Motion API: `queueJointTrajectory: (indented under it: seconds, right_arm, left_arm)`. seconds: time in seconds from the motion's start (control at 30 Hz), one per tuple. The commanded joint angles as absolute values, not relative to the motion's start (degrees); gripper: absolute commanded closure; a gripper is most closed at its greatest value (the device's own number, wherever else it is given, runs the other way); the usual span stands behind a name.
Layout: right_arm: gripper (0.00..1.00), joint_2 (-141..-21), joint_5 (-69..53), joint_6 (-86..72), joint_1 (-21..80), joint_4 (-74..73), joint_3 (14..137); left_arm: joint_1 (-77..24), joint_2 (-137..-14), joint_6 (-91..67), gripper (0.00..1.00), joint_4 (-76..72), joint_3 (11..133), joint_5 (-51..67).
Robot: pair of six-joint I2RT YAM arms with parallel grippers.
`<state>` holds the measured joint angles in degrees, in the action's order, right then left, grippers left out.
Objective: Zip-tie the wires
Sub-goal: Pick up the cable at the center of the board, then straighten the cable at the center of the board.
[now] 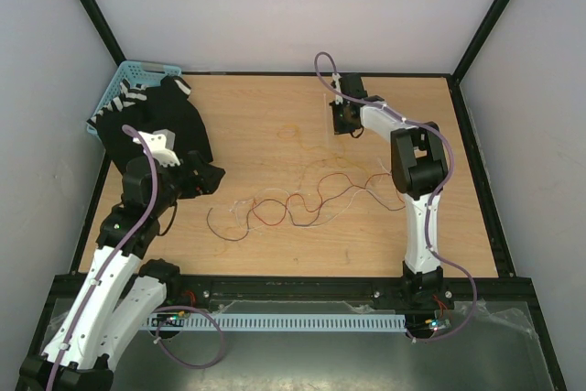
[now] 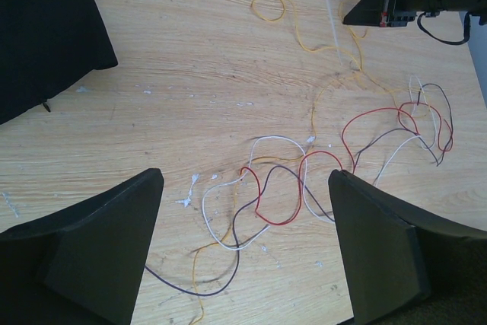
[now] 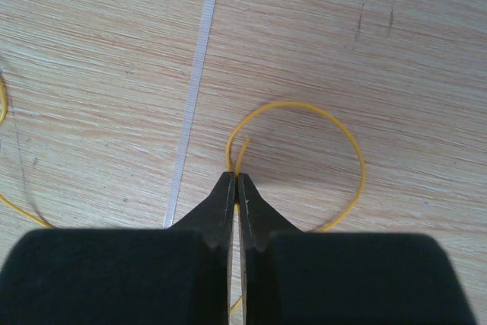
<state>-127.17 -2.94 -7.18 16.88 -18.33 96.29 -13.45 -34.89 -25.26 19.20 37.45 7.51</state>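
Wires [image 1: 291,200] lie tangled mid-worktop [image 1: 366,125] under the left end effector [image 2: 245,176], fingers wide apart, while the right end effector [image 3: 237,176] pinches their yellow strand [image 3: 297,103] beyond.

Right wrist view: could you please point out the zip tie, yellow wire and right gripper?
zip tie [image 3: 195,81], right wrist view, middle of its white strap.
yellow wire [image 3: 297,103], right wrist view, top of its loop.
right gripper [image 3: 236,182], right wrist view, between its fingertips.

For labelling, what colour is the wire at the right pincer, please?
Yellow wire; right wrist view.
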Motion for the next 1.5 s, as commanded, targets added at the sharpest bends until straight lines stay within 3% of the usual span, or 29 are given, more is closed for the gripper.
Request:
queueJointTrajectory:
  seconds: [0.0, 0.37, 0.7, 0.93, 1.27, 1.47]
  right_arm:
    - [0.92, -124.90, -2.50, -6.61, 17.05, -18.37, 97.02]
    - [0.95, -110.43, 0.34, -6.28, 17.05, -25.56, 96.68]
    - [0.97, -96.03, -24.59, -11.91, 17.13, -26.12, 99.45]
    - [0.97, -86.70, -35.66, -18.18, 17.50, -18.72, 91.87]
    - [0.98, -71.23, -30.95, -39.49, 17.84, -1.59, 72.28]
    - [0.98, -66.99, -30.73, -44.55, 17.84, 1.33, 69.01]
  left_arm:
    - [-13.02, -34.33, -25.03, 0.08, 18.54, 37.35, 8.24]
    - [-12.39, -38.79, -21.71, 0.04, 15.27, 46.18, 18.30]
    - [-14.77, -52.07, -26.27, 0.05, -2.47, 55.09, 36.51]
    - [-24.99, -61.25, -28.27, 0.07, -12.28, 58.33, 32.91]
    - [-39.94, -72.60, -19.48, 0.06, -32.14, 56.97, 18.43]
    - [-43.58, -78.82, -17.34, 0.16, -35.45, 60.20, 17.02]
